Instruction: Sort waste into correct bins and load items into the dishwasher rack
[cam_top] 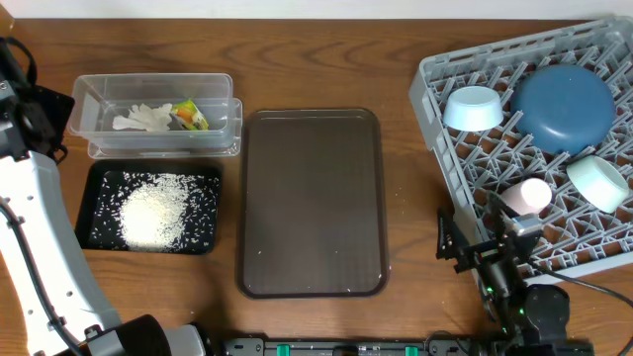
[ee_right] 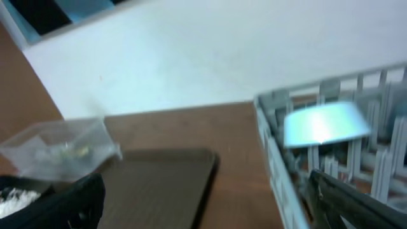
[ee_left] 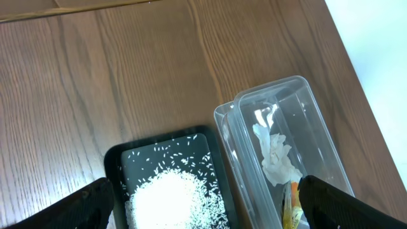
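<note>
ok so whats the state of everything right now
clear tub, upright, tissue and wrapper inside
tissue, crumpled, in the tub
wrapper, in the tub
black tray, flat, holding rice
rice, piled in the black tray
brown tray, flat on the table
rack, loaded
blue plate, in the rack
light-blue dish, in the rack
mint bowl, in the rack
pink cup, in the rack
left end effector, open, holding nothing
right end effector, open, holding nothing
</note>
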Action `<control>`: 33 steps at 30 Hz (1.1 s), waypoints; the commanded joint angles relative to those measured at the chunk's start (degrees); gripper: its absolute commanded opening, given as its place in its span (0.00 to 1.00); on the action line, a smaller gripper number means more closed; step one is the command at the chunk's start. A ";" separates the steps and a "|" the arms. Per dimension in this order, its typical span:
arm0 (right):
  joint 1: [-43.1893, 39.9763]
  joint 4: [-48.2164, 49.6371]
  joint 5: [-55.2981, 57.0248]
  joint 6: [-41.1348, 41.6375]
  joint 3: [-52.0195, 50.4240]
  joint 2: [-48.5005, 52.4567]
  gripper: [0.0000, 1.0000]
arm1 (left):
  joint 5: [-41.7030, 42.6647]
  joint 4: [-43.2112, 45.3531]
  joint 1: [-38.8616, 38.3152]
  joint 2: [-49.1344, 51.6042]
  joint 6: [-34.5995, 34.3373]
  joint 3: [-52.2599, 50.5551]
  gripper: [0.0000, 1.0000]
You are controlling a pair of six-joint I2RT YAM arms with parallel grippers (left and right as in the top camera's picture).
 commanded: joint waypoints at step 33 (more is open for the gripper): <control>-0.90 -3.56 7.69 -10.95 -2.89 -0.57 0.99 | -0.76 -0.11 0.13 0.15 -0.13 0.04 0.95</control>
